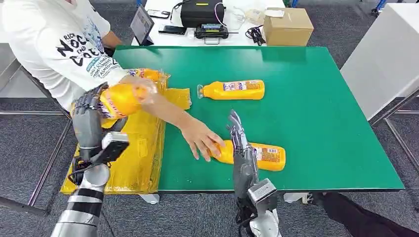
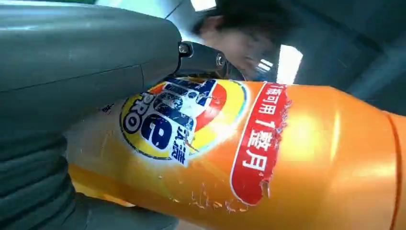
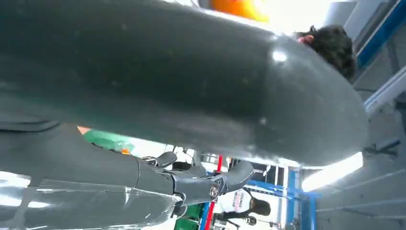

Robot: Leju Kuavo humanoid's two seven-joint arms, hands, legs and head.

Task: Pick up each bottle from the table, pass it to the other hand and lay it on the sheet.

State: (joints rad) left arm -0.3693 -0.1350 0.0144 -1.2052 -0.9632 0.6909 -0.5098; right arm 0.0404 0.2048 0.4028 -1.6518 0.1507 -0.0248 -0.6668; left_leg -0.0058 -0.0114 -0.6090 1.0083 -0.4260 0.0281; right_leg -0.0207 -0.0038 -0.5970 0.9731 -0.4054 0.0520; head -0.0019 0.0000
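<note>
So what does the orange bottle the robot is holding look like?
The orange plastic bottle is smooth and shiny, with a round blue, yellow and red logo and a red strip of white writing whose edges look scuffed and torn. The robot's left hand grips it, lifted above the crinkly yellow sheet at the green table's edge.

Right robot hand (image 3: pixel 191 182) fingers apart, apparently empty.
</note>
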